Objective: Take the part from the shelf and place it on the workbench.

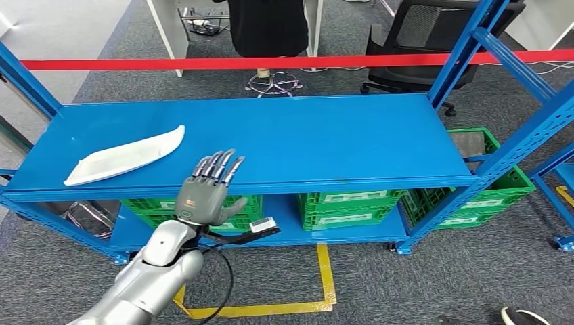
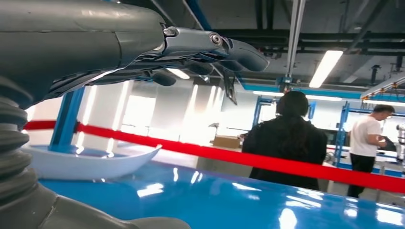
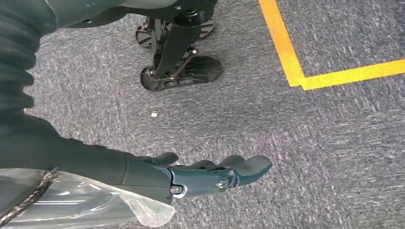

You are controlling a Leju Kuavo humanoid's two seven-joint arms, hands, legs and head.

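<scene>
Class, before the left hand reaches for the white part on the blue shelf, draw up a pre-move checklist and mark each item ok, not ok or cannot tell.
1. White part lies free on the blue shelf: ok.
2. Left hand holds nothing, fingers apart: ok.
3. Left hand is over the part: not ok, it hovers beside it.
4. Path between hand and part unobstructed: ok.
5. Right hand holds nothing, hanging over the floor: ok.
6. Workbench ready to receive the part: cannot tell.
</scene>
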